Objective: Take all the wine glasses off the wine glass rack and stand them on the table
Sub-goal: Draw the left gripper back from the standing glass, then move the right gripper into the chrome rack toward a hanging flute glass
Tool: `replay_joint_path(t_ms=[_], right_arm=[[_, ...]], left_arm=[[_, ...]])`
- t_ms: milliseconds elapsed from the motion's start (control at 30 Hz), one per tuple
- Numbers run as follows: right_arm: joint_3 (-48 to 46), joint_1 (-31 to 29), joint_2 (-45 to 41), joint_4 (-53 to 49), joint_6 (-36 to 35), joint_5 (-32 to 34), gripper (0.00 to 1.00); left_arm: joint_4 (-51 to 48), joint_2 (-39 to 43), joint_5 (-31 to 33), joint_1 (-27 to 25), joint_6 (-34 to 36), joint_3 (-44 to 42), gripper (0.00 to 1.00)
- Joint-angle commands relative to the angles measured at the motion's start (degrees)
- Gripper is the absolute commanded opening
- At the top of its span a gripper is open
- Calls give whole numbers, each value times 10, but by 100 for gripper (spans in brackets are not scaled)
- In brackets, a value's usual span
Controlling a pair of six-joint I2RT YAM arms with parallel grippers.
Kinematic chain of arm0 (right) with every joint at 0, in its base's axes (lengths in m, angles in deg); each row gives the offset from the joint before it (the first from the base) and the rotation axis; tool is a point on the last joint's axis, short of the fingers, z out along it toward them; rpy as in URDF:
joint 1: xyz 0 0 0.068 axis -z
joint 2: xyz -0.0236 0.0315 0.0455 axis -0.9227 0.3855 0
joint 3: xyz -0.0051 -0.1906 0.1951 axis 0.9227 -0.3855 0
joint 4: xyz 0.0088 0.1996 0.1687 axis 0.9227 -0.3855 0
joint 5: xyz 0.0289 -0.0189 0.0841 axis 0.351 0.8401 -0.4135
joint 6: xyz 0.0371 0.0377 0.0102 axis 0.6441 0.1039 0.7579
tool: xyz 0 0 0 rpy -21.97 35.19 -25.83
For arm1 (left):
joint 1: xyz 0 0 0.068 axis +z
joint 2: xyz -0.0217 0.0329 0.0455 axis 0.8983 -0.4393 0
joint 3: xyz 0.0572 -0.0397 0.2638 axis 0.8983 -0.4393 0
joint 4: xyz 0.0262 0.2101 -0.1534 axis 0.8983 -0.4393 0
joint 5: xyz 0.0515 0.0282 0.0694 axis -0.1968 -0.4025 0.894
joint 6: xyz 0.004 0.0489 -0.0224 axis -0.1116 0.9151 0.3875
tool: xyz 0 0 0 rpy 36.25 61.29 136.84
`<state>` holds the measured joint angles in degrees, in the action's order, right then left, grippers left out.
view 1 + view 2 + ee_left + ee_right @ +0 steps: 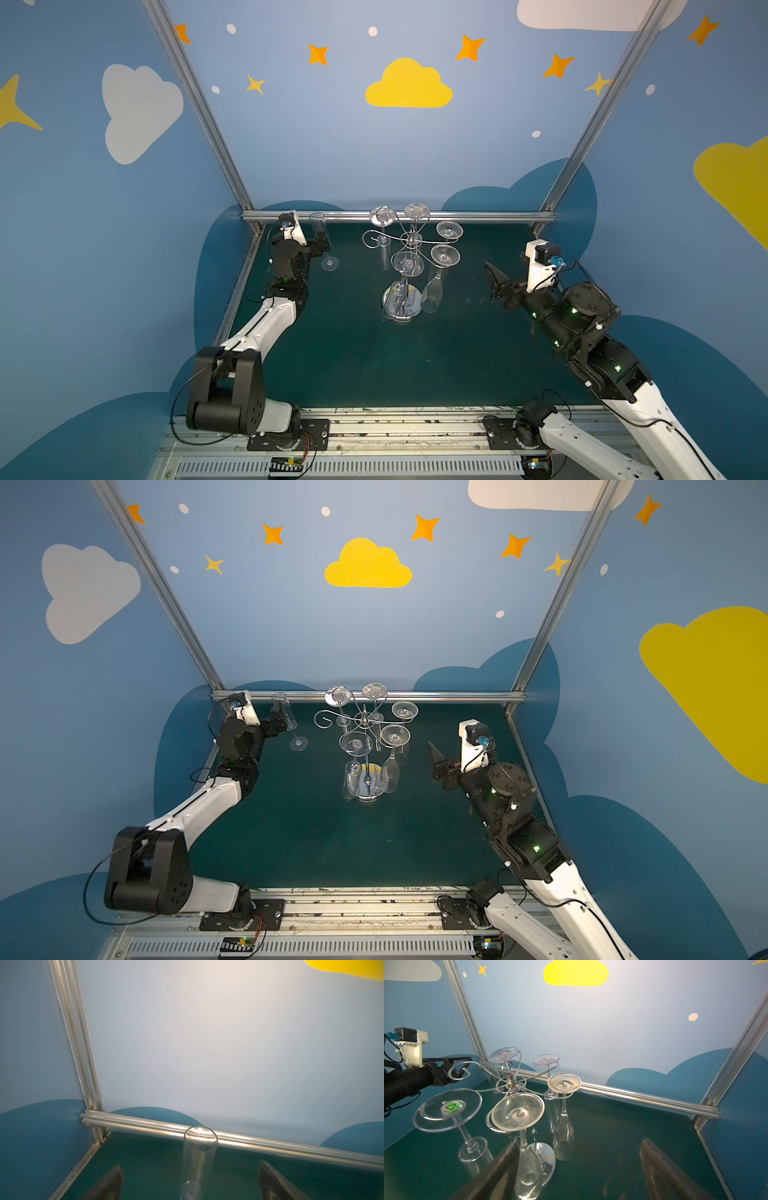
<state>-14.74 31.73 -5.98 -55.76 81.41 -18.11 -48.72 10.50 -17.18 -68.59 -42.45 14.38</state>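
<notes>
**Glass off rack, upright at far left**

Glass [322,235]: clear tall flute with a thin stem and round foot. It stands upright on the table [374,365] in the far-left corner, well left of the rack [411,237]. Left gripper [319,245] is released, jaws wide on either side of the glass. The left wrist view shows gaps on both sides, no touch. Rack sits mid-table toward the far side: shiny chrome wire, thin post, curled scroll arms, mirror disc base. Five hung glasses [407,263] are upside down, feet caught in the scrolls, bowls down near the base. The left scroll arm is empty. Right gripper [493,281] is spread wide too, holding nothing, in the air right of the rack, apart from it, pointing toward it.
</notes>
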Motion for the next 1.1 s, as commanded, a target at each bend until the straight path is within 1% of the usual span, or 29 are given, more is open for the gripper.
replay_joint_path(t_ms=[0, 100, 133, 200, 267, 367, 433, 533, 600, 700, 767, 900, 1067], right_arm=[[27, 2, 4, -30, 48, -46, 90], [45, 2, 14, -47, 96, -85, 90], [55, 2, 19, -56, 114, -96, 89], [70, 2, 34, -71, 140, -130, 86], [89, 2, 51, -81, 172, -164, 85], [95, 1, 77, -63, 257, -223, 86], [83, 0, 90, -36, 328, -264, 85], [54, -8, 102, 7, 442, -290, 84], [29, -29, 106, 38, 496, -277, 83], [-4, -78, 109, 71, 542, -203, 82], [-30, -100, 107, 109, 574, -172, 80], [-78, -131, 110, 195, 638, -149, 74], [-60, -154, 135, 187, 656, -137, 64]], left_arm=[[-203, 80, -46, -2, -61, 13, 100], [-295, 160, -117, -1, -104, 5, 99], [-314, 184, -144, -1, -118, -2, 99], [-345, 231, -173, -2, -143, -19, 99], [-386, 274, -179, -3, -164, -25, 99], [-451, 330, -182, -3, -182, -24, 100], [-475, 365, -193, -3, -193, -29, 99], [-491, 408, -198, -4, -204, -42, 100], [-500, 428, -187, -4, -214, -55, 100], [-513, 443, -178, -4, -231, -71, 100], [-522, 443, -186, -4, -239, -76, 100], [-527, 443, -206, -3, -253, -85, 99], [-519, 458, -206, -4, -273, -108, 99]])
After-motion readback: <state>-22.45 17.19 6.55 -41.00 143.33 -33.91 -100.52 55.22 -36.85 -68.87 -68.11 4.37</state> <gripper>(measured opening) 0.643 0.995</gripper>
